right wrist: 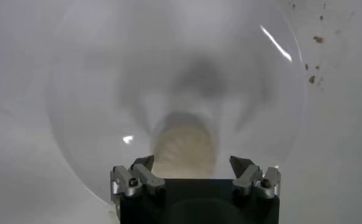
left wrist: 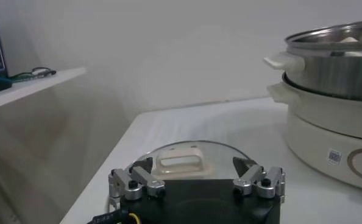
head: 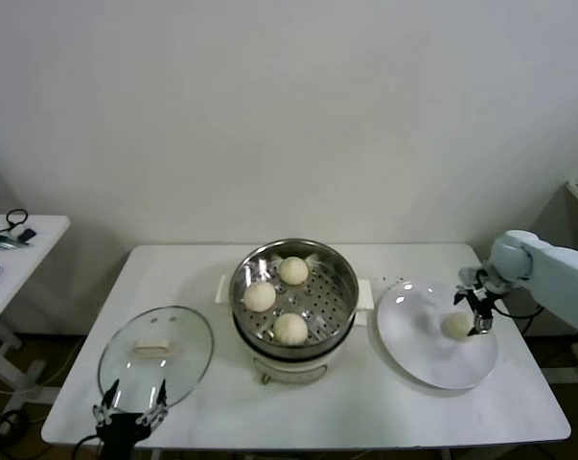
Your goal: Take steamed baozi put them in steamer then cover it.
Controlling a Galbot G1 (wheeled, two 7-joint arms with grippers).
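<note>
White table (head: 365, 407) fills lower frame. Centre: shiny steel steamer (head: 341, 287) w/ three cream buns (head: 261, 296). Right: white plate (head: 408, 335), fourth bun (head: 457, 326) under right gripper (head: 476, 314), fingers open. Lower left: glass lid (head: 188, 350), left gripper (head: 131, 402) open.

From where I stand, nothing written can actually be read anywhere. The only thing resembling a label is a small square sticker (left wrist: 334, 156) on the white pot base (left wrist: 327, 140) under the steamer (left wrist: 336, 64), off to one side of the left gripper's (left wrist: 196, 173) open jaws and well beyond them; its bluish print is too small to make out. Beside it runs a curved line marking, not text.
</note>
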